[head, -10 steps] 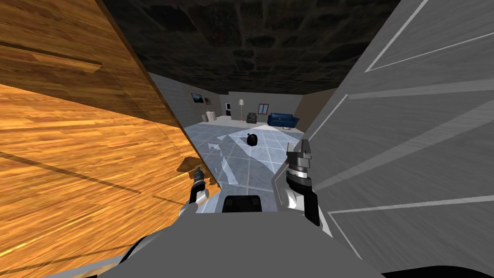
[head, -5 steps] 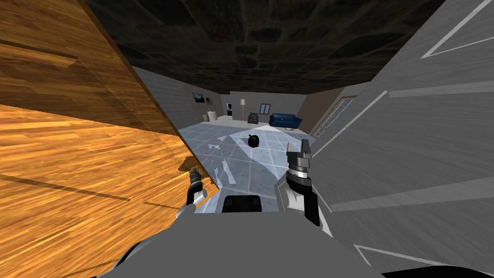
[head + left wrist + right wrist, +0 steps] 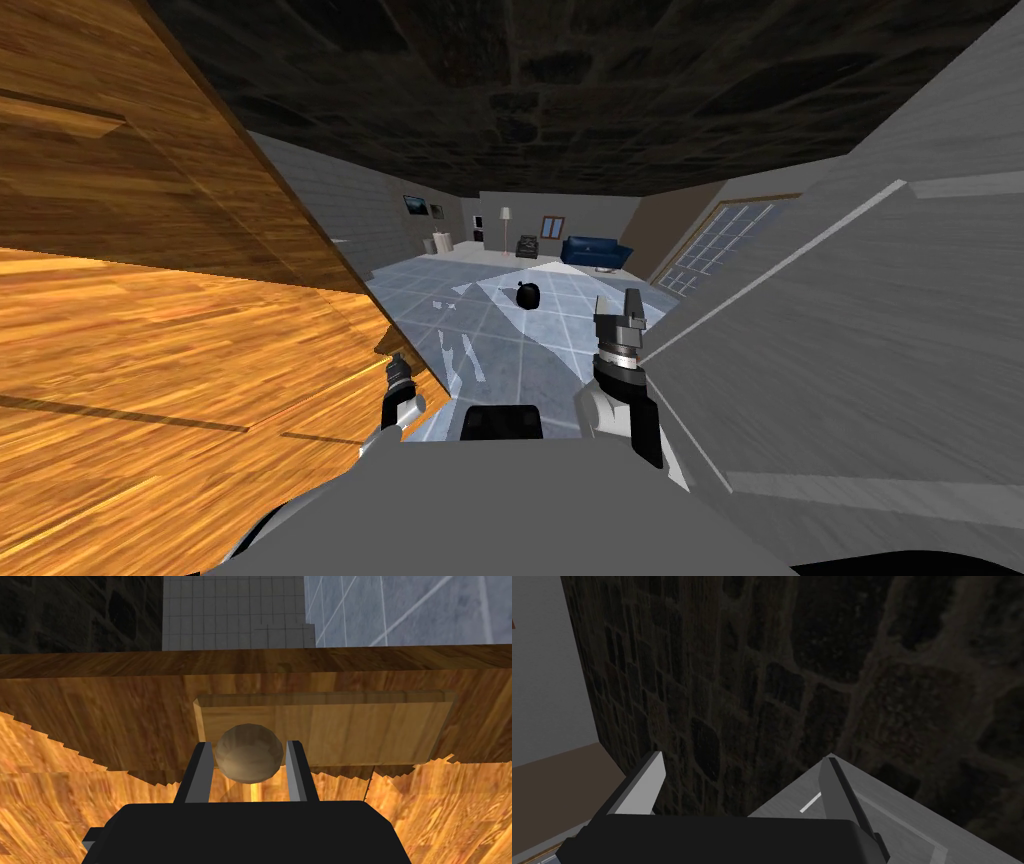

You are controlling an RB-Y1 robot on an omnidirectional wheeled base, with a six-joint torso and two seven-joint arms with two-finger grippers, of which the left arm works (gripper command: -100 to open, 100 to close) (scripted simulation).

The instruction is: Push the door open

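A wooden door [image 3: 170, 370] stands at my left, its free edge near my left hand. My left gripper [image 3: 395, 366] is shut on the door's round brownish knob [image 3: 249, 752], and both fingers [image 3: 202, 772] press the knob's sides. The knob sits on a lighter wooden plate [image 3: 360, 726]. Past the door's edge, grey wall and pale floor tiles show. My right gripper [image 3: 620, 306] is raised close to a grey panelled surface [image 3: 850, 330] on my right. It stands open [image 3: 742, 771] with nothing between its fingers.
Beyond the opening lies a room with a pale tiled floor [image 3: 500, 330]. A small black object [image 3: 527, 294] sits on the tiles. A blue sofa [image 3: 594, 249] and a floor lamp [image 3: 505, 225] stand at the far wall. A window [image 3: 720, 245] is on the right wall.
The wooden door's edge has drawn off to the left and the grey panelled surface to the right. The gap between them is wider, and the window has come into sight. Both grippers hold as before.
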